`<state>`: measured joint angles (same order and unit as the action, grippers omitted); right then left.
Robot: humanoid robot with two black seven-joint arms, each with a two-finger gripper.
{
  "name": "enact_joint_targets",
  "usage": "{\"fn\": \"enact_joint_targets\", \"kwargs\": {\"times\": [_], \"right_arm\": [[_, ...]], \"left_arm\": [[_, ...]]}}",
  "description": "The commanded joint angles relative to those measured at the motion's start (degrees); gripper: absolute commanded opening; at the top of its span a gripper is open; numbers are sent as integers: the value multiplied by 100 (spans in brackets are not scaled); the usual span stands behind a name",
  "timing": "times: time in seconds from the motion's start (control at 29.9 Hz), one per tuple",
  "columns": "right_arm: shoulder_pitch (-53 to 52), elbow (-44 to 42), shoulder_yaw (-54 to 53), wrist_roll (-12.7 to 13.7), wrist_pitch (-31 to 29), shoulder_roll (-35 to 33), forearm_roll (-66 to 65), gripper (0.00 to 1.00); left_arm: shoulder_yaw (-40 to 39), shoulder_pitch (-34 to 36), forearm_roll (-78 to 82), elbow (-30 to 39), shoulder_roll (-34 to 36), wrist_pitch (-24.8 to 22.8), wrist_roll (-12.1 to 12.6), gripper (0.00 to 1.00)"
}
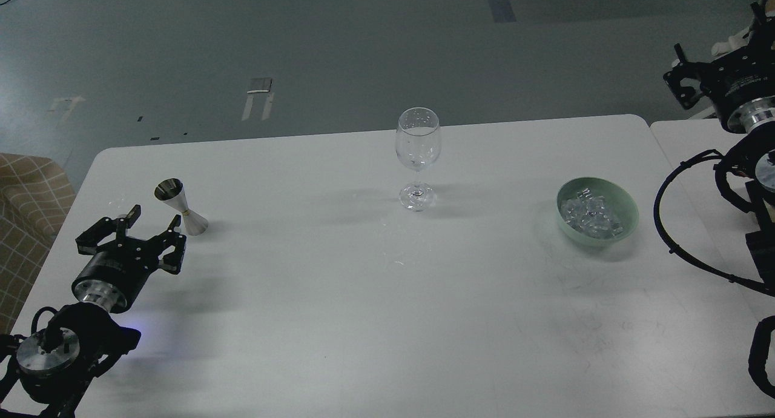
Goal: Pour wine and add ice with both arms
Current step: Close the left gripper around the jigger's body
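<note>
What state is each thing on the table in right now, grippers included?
Wine glass: upright, looks empty.
Measuring cup: upright near the left gripper, not held.
Bowl: upright, holds the ice.
Ice: heaped in the bowl, none in the glass.
Left gripper: open, empty, beside the measuring cup.
Right gripper: raised off past the table's right edge, open, empty.

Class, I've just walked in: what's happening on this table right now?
Nothing is being held yet. The left gripper is open beside the metal jigger, not touching it. The wine glass stands upright mid-table. The ice sits in the green bowl. The right gripper hovers off the table's far right corner.
</note>
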<state>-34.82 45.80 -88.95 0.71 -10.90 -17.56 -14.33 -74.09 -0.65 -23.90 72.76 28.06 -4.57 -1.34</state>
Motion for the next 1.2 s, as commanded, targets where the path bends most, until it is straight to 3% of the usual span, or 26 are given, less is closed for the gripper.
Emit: {"fn": "enact_joint_targets", "kwargs": {"times": [0.0,1.17], "right_arm": [[1,17,0,-1,-9,7,0,100],[54,8,9,-1,35,25,-9,100]], "left_arm": [[-211,170,17,-341,-388,140,-6,64],[-308,540,9,-623,-749,413,46,61]]}}
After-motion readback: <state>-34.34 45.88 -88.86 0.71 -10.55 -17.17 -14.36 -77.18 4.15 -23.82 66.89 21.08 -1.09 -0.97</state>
